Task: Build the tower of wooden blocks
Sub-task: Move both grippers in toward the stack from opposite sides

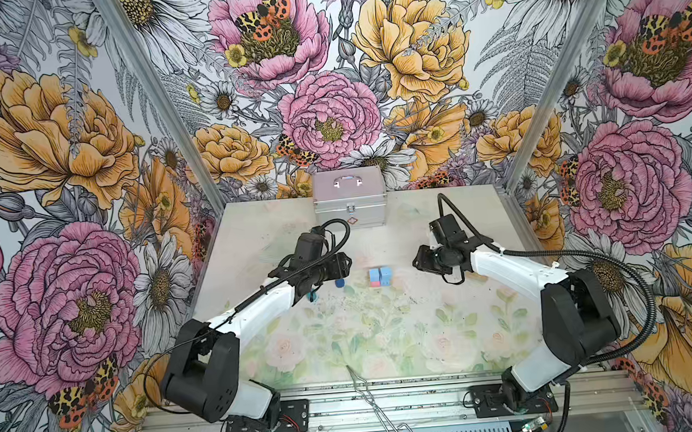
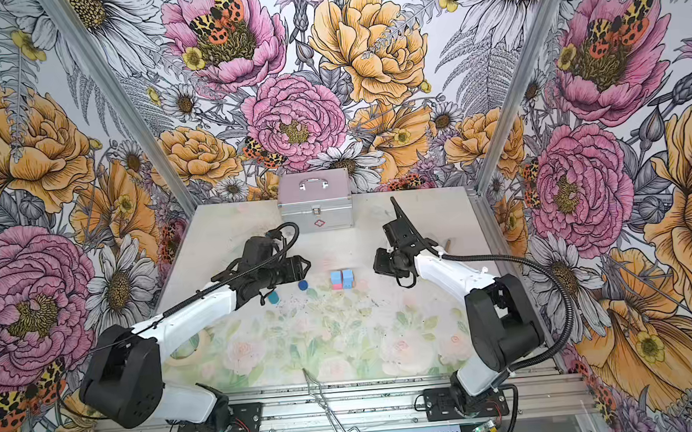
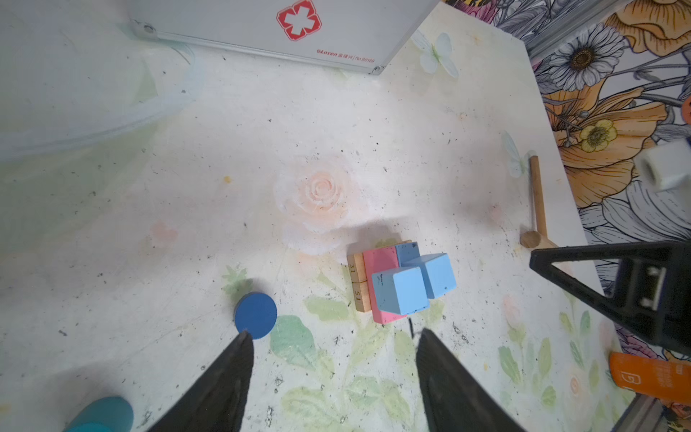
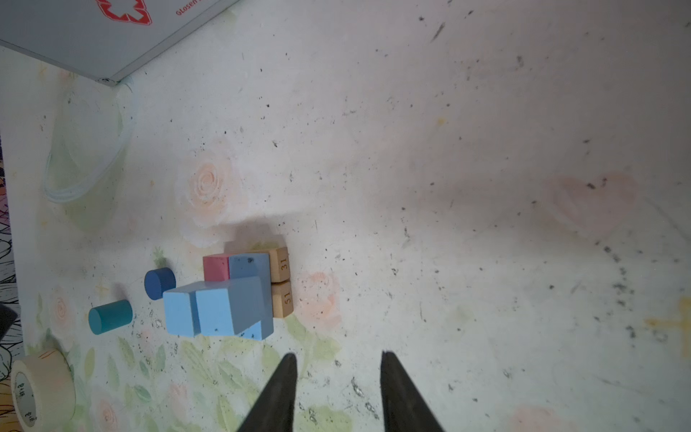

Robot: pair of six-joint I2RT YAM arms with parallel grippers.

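Observation:
The tower (image 1: 380,276) (image 2: 342,279) stands mid-table: a pink slab (image 3: 381,262) and a blue slab (image 4: 248,263) lie side by side, with two light blue cubes (image 3: 402,290) (image 4: 220,306) on top and two tan planks (image 3: 358,280) (image 4: 281,280) underneath. A dark blue cylinder (image 1: 340,283) (image 3: 256,315) stands upright left of it. A teal cylinder (image 2: 274,298) (image 4: 110,316) stands upright further left. My left gripper (image 3: 334,333) hovers open and empty; one fingertip is at the dark blue cylinder's rim. My right gripper (image 4: 338,354) is open and empty, right of the tower.
A silver case (image 1: 349,202) (image 3: 261,26) stands at the back. A beige tape roll (image 4: 41,389) lies at the left front under the left arm. A wooden mallet (image 3: 536,202) lies near the right edge, metal tongs (image 1: 369,394) over the front edge, and a clear ring (image 4: 86,149) near the case.

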